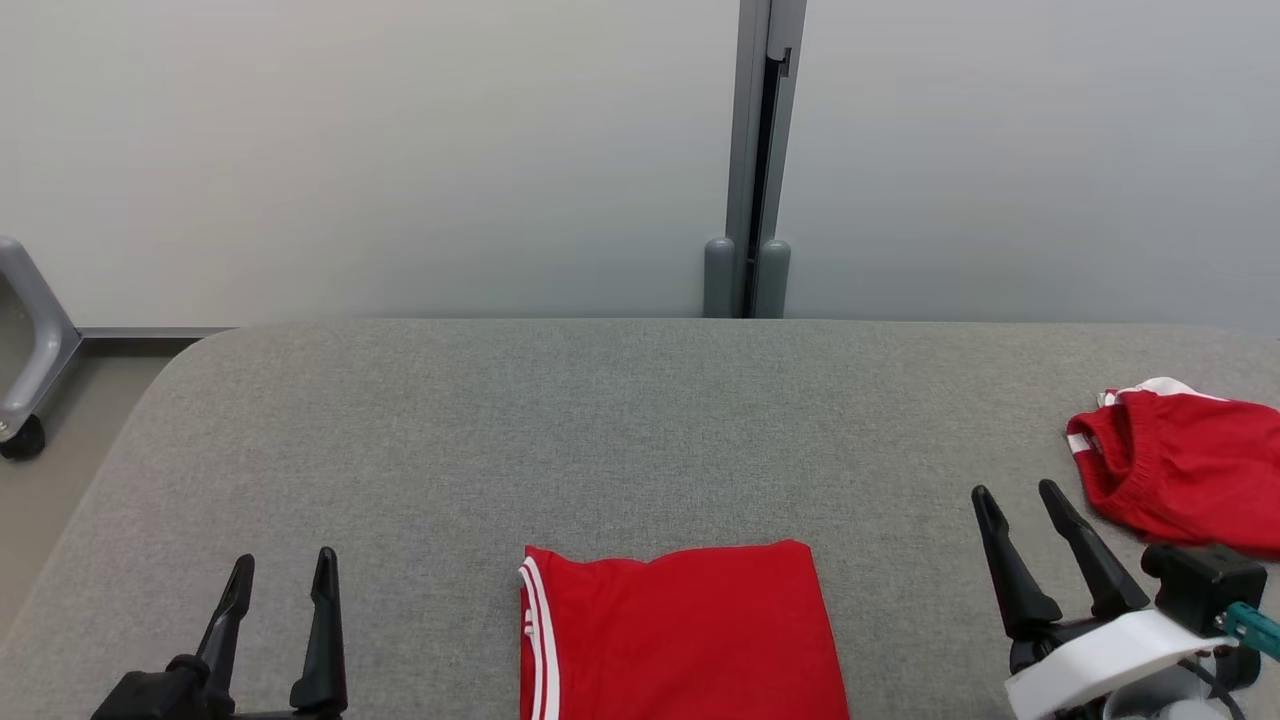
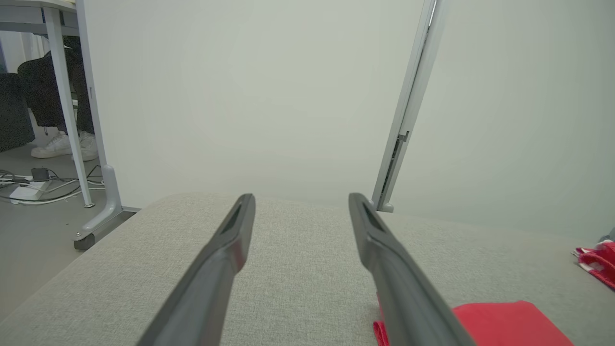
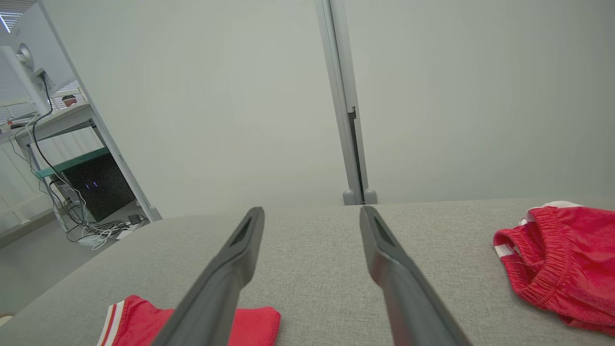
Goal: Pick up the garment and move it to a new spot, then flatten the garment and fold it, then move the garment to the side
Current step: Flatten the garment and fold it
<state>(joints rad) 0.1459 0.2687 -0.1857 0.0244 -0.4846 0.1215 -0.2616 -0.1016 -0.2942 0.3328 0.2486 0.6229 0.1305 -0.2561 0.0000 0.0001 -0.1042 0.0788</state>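
Note:
The garment [image 1: 680, 635] lies folded into a neat red rectangle at the near middle of the grey table [image 1: 600, 430], with red-white striped trim along its left edge. My left gripper [image 1: 282, 568] stands open to the garment's left, nothing between its fingers. Open too, my right gripper [image 1: 1017, 498] stands to the garment's right, apart from it. The left wrist view catches a corner of the garment [image 2: 504, 324] at the lower right, past the open left gripper [image 2: 301, 200]. Below the open right gripper [image 3: 312, 214], the right wrist view shows the garment [image 3: 250, 324] at the bottom left.
A small red-and-white cloth bundle [image 1: 1185, 465] lies at the table's right edge, just beyond my right gripper, also seen as the bundle [image 3: 562, 262]. A grey wall post [image 1: 755, 160] stands behind the table. A wheeled frame leg [image 1: 25, 350] stands off the table's left; a person's feet [image 2: 62, 144] show beyond.

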